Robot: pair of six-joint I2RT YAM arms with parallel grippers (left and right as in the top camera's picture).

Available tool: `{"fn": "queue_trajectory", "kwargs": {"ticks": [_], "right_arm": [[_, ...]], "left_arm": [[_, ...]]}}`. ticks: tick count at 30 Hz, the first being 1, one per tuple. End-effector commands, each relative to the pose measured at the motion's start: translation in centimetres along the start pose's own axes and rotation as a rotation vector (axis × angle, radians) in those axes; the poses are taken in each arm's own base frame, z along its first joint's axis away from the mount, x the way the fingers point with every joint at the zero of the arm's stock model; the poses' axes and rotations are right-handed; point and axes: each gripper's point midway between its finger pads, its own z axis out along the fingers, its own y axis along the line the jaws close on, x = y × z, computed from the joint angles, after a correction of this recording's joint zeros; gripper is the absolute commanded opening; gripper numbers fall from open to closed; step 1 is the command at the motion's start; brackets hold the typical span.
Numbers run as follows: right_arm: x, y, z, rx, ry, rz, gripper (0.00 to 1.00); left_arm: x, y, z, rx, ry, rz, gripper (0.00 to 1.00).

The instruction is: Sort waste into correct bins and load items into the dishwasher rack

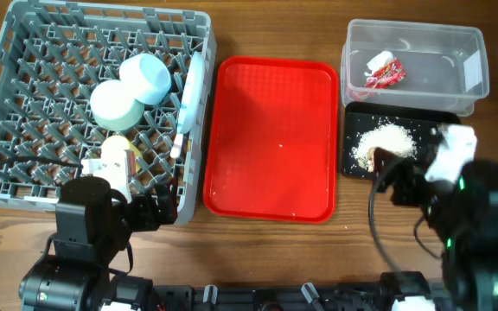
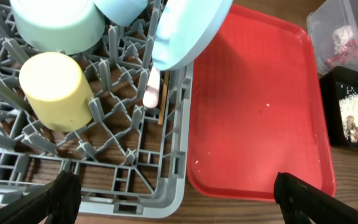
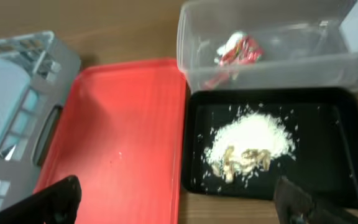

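The grey dishwasher rack (image 1: 24, 52) at the left holds two pale blue bowls (image 1: 145, 76) (image 1: 115, 104), a yellow-green cup (image 1: 118, 149) (image 2: 55, 90), an upright plate (image 1: 193, 86) (image 2: 188, 31), a white fork (image 2: 151, 93) and a chopstick (image 2: 162, 106). The red-and-white wrapper (image 1: 384, 71) (image 3: 238, 50) lies in the clear tub (image 1: 456, 43) (image 3: 303, 74). The crumbs (image 1: 386, 140) (image 3: 250, 143) lie in the black tray (image 1: 353, 164) (image 3: 328, 143). My left gripper (image 2: 176, 196) is open and empty over the rack's front right corner. My right gripper (image 3: 179, 202) is open and empty over the black tray.
A large red serving tray (image 1: 271, 138) (image 2: 260, 112) (image 3: 117, 137) lies between the rack and the bins, bare but for a few specks. Wooden table (image 1: 491, 130) shows to the right of the bins.
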Motion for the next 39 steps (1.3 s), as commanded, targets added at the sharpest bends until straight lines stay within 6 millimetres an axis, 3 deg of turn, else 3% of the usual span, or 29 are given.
{"fn": "queue_trajectory", "kwargs": {"ticks": [1, 9, 17, 20, 24, 27, 39], "right_arm": [[0.7, -0.5, 0.2, -0.016, -0.172, -0.038, 1.00], [1.0, 1.2, 0.6, -0.191, -0.592, -0.096, 1.00], [1.0, -0.3, 0.9, -0.145, -0.768, -0.078, 1.00], [2.1, -0.6, 2.2, -0.139, -0.740, -0.080, 1.00], [6.1, -1.7, 5.9, -0.106, -0.580, -0.072, 1.00], [6.3, -1.5, 5.9, -0.084, -0.578, -0.198, 1.00], [6.4, -1.5, 6.1, -0.083, -0.571, -0.194, 1.00]], "left_arm": [[0.3, -0.1, 0.2, 0.006, 0.010, 0.018, 1.00], [0.3, -0.1, 0.2, 0.006, 0.010, 0.018, 1.00], [0.3, -0.1, 0.2, 0.006, 0.010, 0.018, 1.00], [0.3, -0.1, 0.2, 0.006, 0.010, 0.018, 1.00], [0.3, -0.1, 0.2, 0.006, 0.010, 0.018, 1.00], [0.3, -0.1, 0.2, 0.006, 0.010, 0.018, 1.00], [0.3, -0.1, 0.2, 0.006, 0.010, 0.018, 1.00]]}}
